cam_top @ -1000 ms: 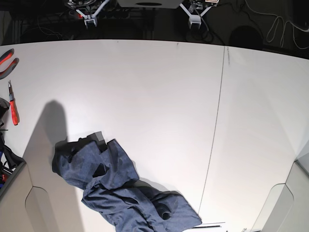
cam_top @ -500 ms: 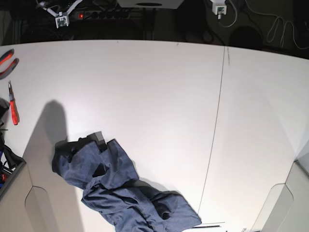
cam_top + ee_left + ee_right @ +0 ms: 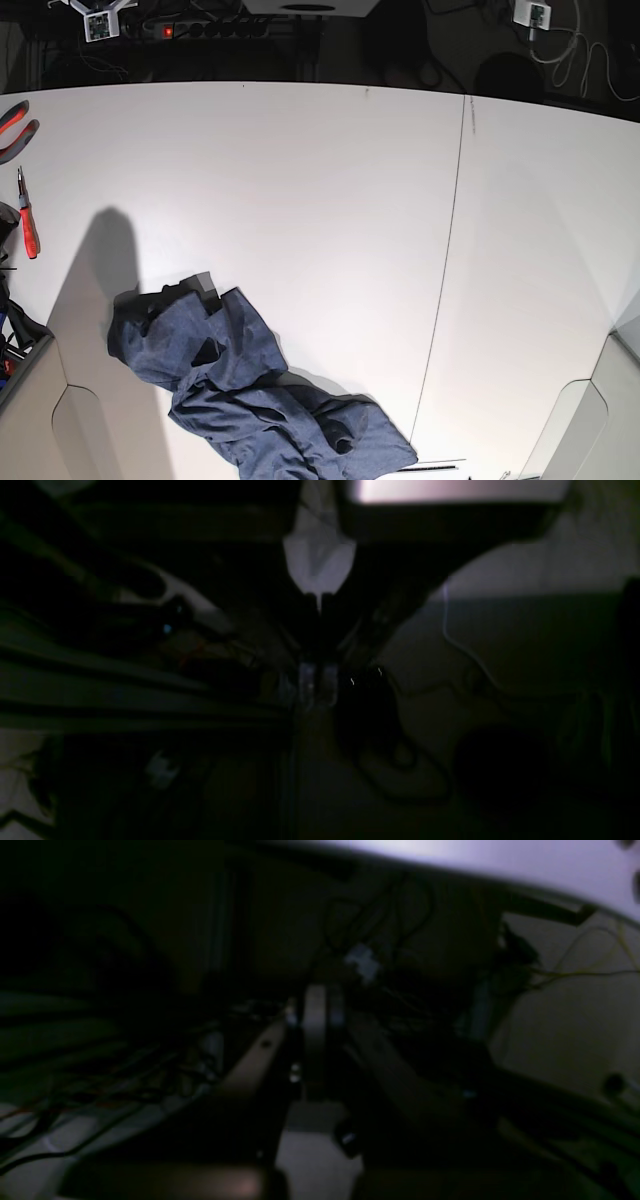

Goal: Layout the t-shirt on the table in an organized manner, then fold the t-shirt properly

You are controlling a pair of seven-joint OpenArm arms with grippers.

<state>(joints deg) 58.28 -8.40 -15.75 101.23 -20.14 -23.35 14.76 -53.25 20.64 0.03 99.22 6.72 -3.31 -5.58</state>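
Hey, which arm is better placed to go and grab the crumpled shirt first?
Probably the right. The right gripper sits at the base view's top left, the same side as the crumpled t-shirt near the table's front-left edge. The left gripper is far across the seam. Both are shut, empty.

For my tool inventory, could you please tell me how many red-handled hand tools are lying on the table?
2, both at the table's left edge: red-handled pliers near the far corner, partly cut off, and a slimmer red-handled tool just nearer. Others may lie out of frame.
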